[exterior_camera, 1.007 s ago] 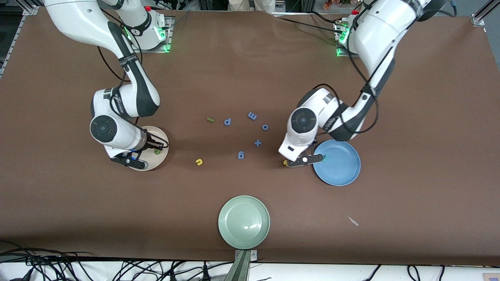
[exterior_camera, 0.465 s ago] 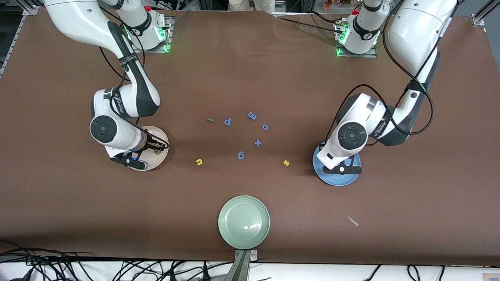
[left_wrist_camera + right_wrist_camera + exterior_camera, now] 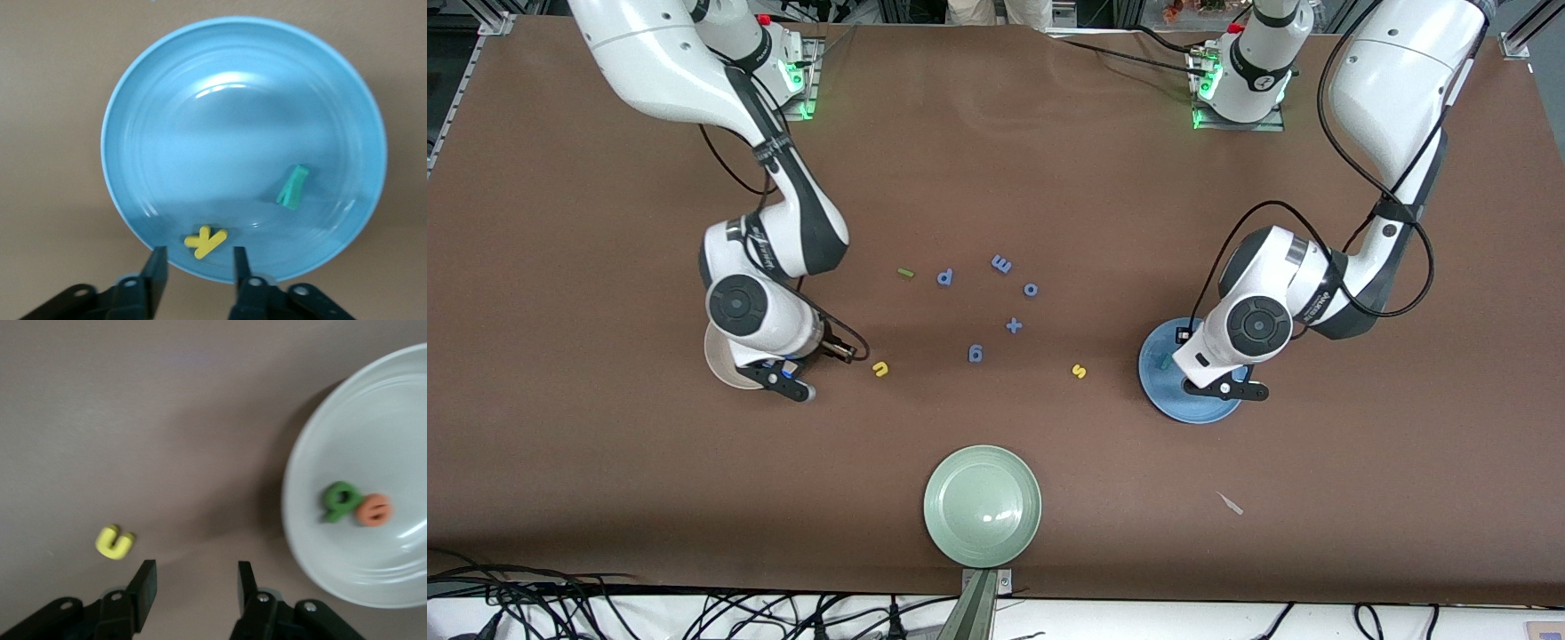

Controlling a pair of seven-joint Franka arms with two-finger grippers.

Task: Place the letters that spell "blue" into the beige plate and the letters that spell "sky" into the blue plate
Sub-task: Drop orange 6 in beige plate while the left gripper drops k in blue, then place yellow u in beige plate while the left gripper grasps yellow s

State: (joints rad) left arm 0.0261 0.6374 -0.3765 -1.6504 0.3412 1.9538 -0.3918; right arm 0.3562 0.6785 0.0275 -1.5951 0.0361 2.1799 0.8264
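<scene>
My left gripper (image 3: 1224, 388) (image 3: 197, 267) hangs open and empty over the blue plate (image 3: 1165, 396) (image 3: 200, 100). In that plate lie the yellow k (image 3: 205, 241) and the teal y (image 3: 1163, 361) (image 3: 292, 187). The yellow s (image 3: 1079, 372) lies on the table beside the plate. My right gripper (image 3: 809, 369) (image 3: 193, 583) is open and empty over bare table between the beige plate (image 3: 716, 363) (image 3: 373, 573) and the yellow u (image 3: 880, 369) (image 3: 115, 541). The beige plate holds the green b (image 3: 340, 501) and the orange e (image 3: 373, 509). The green l (image 3: 905, 273) lies farther from the camera.
Blue foam pieces lie mid-table: p (image 3: 945, 277), m (image 3: 1001, 264), o (image 3: 1031, 289), a plus sign (image 3: 1013, 325) and a 9 (image 3: 975, 354). A pale green plate (image 3: 983, 505) sits near the front edge. A small pale scrap (image 3: 1230, 504) lies toward the left arm's end.
The left gripper carried the yellow k over the blue plate and opened; the k now lies in the plate. The right gripper moved off the beige plate toward the yellow u.
</scene>
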